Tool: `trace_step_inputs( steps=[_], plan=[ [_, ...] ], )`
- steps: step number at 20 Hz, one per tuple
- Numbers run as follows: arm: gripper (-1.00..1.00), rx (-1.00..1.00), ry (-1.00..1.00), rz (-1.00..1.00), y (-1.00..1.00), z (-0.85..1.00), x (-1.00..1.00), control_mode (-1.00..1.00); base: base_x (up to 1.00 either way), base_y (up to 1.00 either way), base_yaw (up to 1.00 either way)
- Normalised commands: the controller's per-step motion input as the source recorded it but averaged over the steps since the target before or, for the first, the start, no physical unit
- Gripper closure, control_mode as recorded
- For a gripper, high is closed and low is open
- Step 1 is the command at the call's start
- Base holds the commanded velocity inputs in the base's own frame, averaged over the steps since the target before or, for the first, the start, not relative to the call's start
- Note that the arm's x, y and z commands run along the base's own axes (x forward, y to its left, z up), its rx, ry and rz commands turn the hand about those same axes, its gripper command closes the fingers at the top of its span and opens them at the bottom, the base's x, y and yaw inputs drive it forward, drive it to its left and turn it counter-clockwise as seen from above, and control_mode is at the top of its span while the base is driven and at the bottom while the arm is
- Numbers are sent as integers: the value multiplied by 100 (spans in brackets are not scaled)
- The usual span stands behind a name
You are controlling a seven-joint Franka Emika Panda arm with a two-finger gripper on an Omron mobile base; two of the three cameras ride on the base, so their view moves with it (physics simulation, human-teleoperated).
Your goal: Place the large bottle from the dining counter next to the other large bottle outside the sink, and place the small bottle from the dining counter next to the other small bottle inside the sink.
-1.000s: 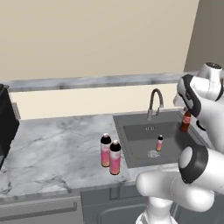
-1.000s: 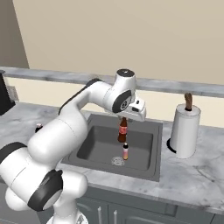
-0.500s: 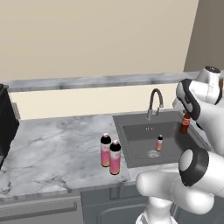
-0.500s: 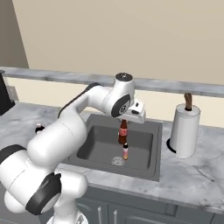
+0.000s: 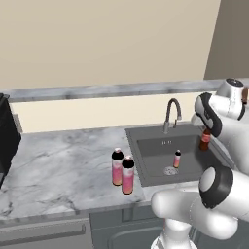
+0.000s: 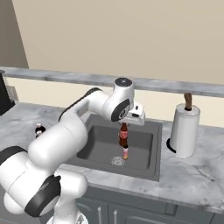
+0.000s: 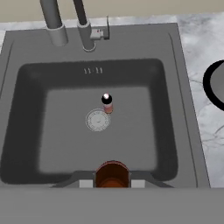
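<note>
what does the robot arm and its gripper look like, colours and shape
The arm is glossy white, built of thick rounded segments with dark grey bands and round dark caps at the joints. The gripper is a small boxy white and grey hand with two short light grey jaws. No cables are visible, but there is a small white marking on the dark cap at the wrist.

Since 1 second ago, you have carried the small dark brown cola-style bottle with the red label a little lower over the dark grey recessed sink basin. The two-finger gripper clamped on its neck has dropped with it, bringing it nearer the small pale pinkish-white bottle.
</note>
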Motion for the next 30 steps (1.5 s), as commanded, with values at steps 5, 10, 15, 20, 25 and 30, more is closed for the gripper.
trace_step_inputs(
  steps=[5, 10, 15, 20, 25, 30],
  plan=[
    [100, -1, -5, 5, 0, -21, 3, -100, 0, 0, 0],
    [100, -2, -5, 4, 0, -23, 1, -100, 0, 0, 0],
    [100, -4, -2, 3, 0, -20, 0, -100, 0, 0, 0],
    [100, -4, 0, 2, 0, -17, 0, -100, 0, 0, 0],
    [100, -2, 0, 2, 0, -15, 0, -100, 0, 0, 0],
    [100, 0, 0, 2, 0, -17, 0, -100, 0, 0, 0]
  ],
)
